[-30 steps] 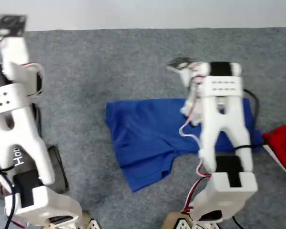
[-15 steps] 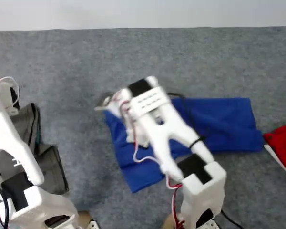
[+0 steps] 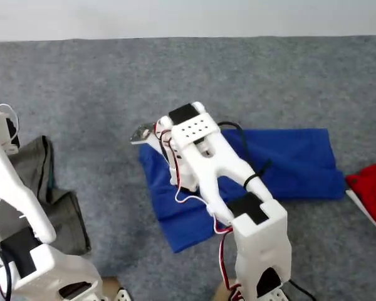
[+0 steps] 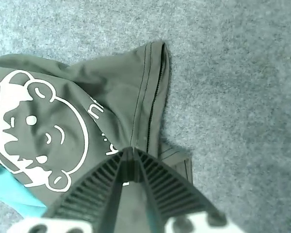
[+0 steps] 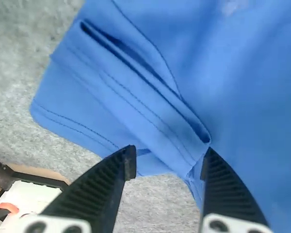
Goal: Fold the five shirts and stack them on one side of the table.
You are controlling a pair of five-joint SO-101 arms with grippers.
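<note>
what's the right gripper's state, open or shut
Open: the right gripper has its jaws well apart, over the hemmed edge of the blue shirt in the right wrist view.

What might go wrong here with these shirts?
The open right gripper hovers over layered folds of the blue shirt, so it may pinch only one layer and spoil the fold. The left gripper, shut above the grey shirt, can't grip it until it opens.
</note>
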